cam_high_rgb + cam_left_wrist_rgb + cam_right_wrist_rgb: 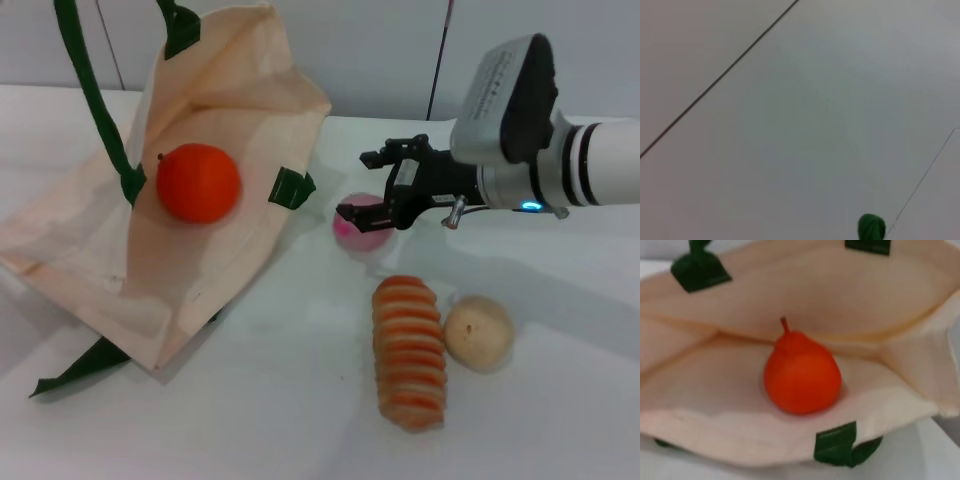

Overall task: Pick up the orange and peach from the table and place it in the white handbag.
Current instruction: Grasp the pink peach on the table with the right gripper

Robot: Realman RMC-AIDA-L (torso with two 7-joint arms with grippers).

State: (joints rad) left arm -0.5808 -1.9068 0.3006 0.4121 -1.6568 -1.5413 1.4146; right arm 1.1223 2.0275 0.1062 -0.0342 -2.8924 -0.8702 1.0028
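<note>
Reaching the peach (pixel 362 226) just beside the white handbag (pixel 215 120), right tool (pixel 372 187) w/ jaws apart should straddle it squarely; orange (pixel 198 181) already inside.

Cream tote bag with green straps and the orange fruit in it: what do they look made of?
Cream tote bag: looks like woven fabric, matte, since it creases and slumps in soft folds; its dark green straps look like flat webbing. Orange fruit: smooth, evenly coloured, faint sheen, so possibly a plastic or foam replica; not certain.

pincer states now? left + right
Left pincer: not in view.
Right pincer: at the peach, fingers around it; still open.
</note>
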